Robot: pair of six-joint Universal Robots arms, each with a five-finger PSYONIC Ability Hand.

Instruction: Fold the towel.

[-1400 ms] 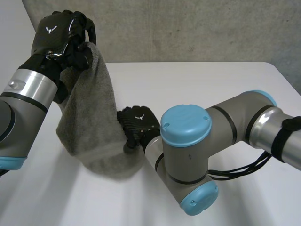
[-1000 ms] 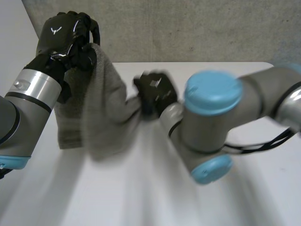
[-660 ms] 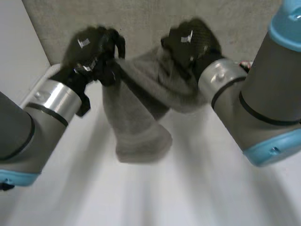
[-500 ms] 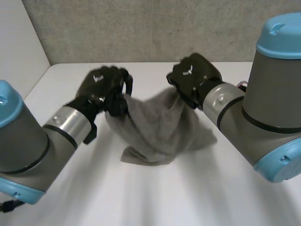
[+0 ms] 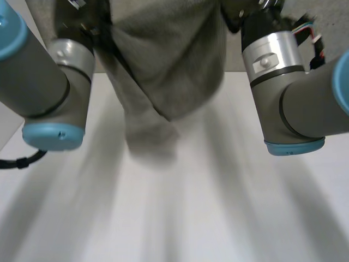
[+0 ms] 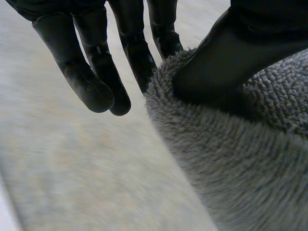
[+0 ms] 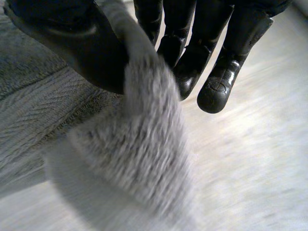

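You raised both hands in the last 0.5 s: in the head view the left hand [image 5: 82, 13] went from middle left to the upper left edge, and the right hand [image 5: 235, 13] from upper centre to the upper right edge. The towel [image 5: 163, 71], which had sagged onto the table [image 5: 229, 207], rose with them and hung between the 2 hands. 1.4 s ago your right hand was low at the centre.

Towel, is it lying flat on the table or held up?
Held up. The towel hangs loose, pinched by the left hand and the right hand.
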